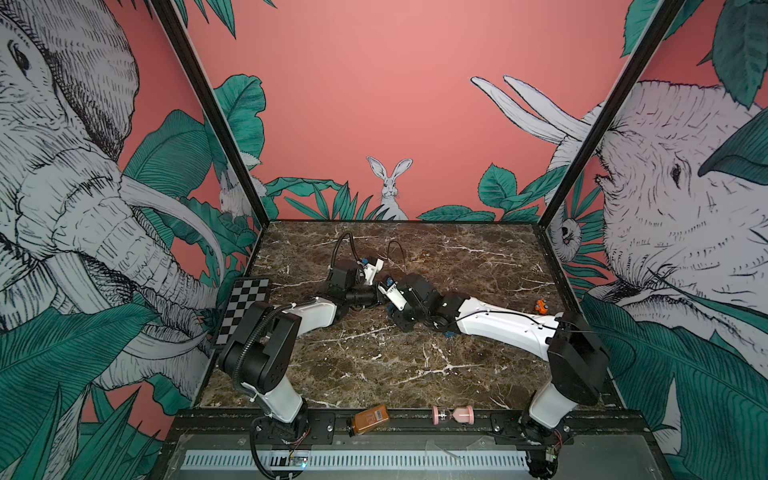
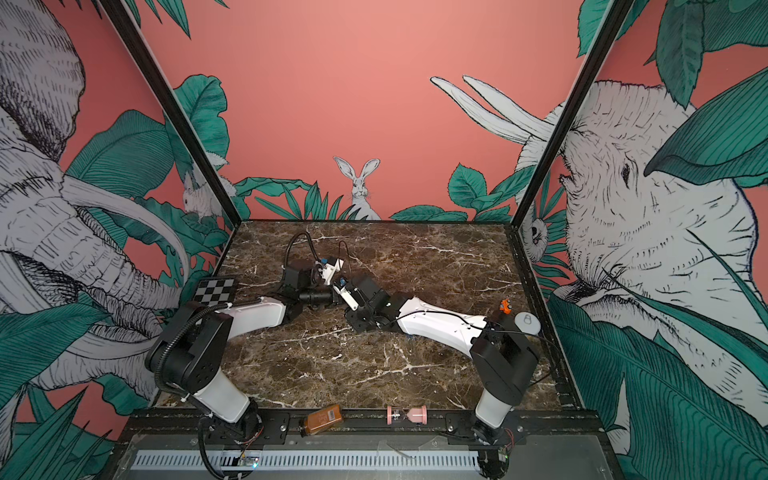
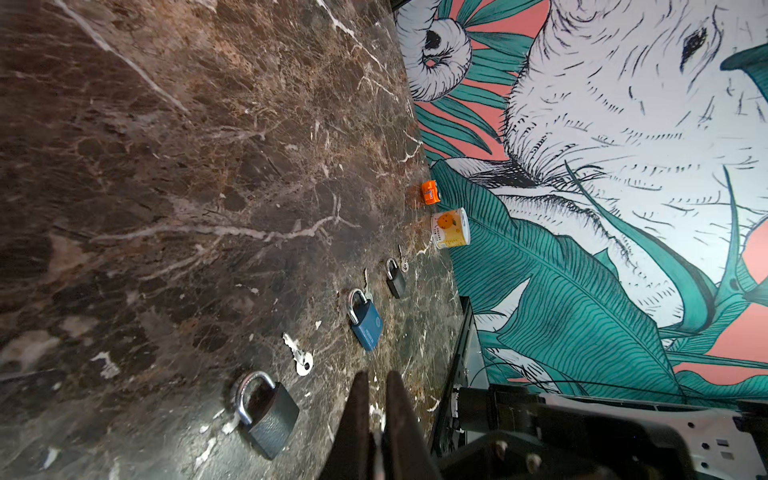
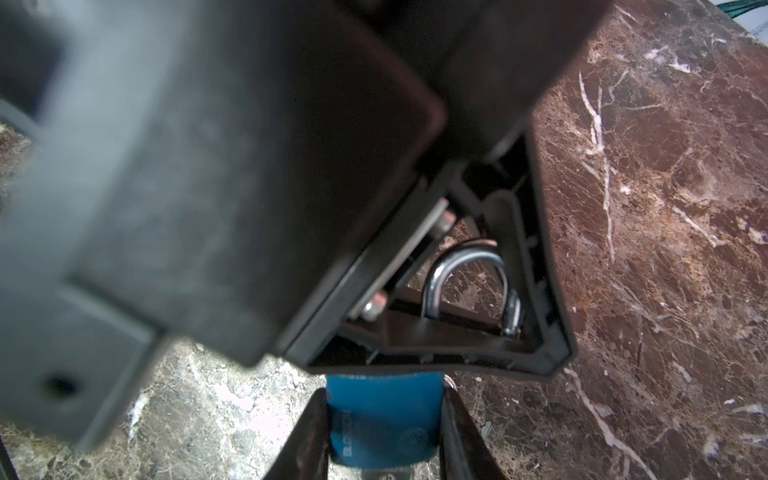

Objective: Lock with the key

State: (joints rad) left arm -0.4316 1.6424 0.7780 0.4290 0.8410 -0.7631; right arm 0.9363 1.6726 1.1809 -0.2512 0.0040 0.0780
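Blue padlock [image 4: 382,419] sits pinched by its body in the right fingers [image 4: 459,432] near the middle of the worktop [image 1: 374,374], long axis aiming its shackle [image 4: 453,266] at the left fingers [image 3: 357,419], closed on the shackle.

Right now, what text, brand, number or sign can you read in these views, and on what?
"BLOS…" on the held blue padlock, running along its body; it seems to start that way and the rest is blurred.
Too small to read: lettering and a round mark on the loose blue padlock.
Too small to read: the print on the cup.
Too blurred to read: the label on the brown bottle.
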